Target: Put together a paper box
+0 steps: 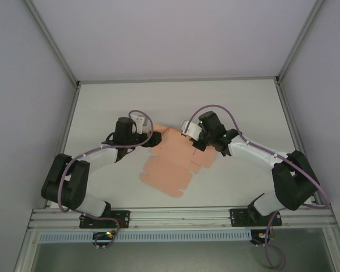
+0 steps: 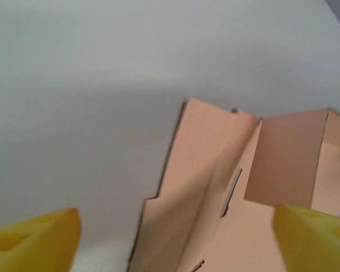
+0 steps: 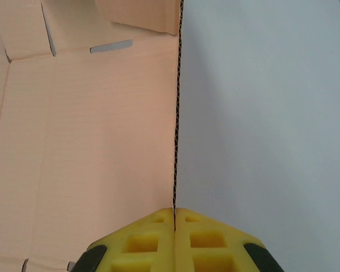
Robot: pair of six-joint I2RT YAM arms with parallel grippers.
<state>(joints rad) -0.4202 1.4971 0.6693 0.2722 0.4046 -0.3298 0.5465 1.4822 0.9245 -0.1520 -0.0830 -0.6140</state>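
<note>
On the table point(image 1: 243, 107), right tool point(image 3: 174, 212) pinches paper box point(image 1: 170, 164).

Left end effector point(image 1: 140, 119) gapes wide, arm reaching toward 1 o'clock; right end effector point(image 3: 174, 226) pinches box point(image 3: 85, 141) edge, arm toward 10 o'clock.

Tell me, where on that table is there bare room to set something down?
Widest bare stretch: table between the pink card and the back wall. Smaller patch: between the card's near edge and the front rail. Crowded: the middle, where the left gripper and right gripper work at the card's far end.
</note>
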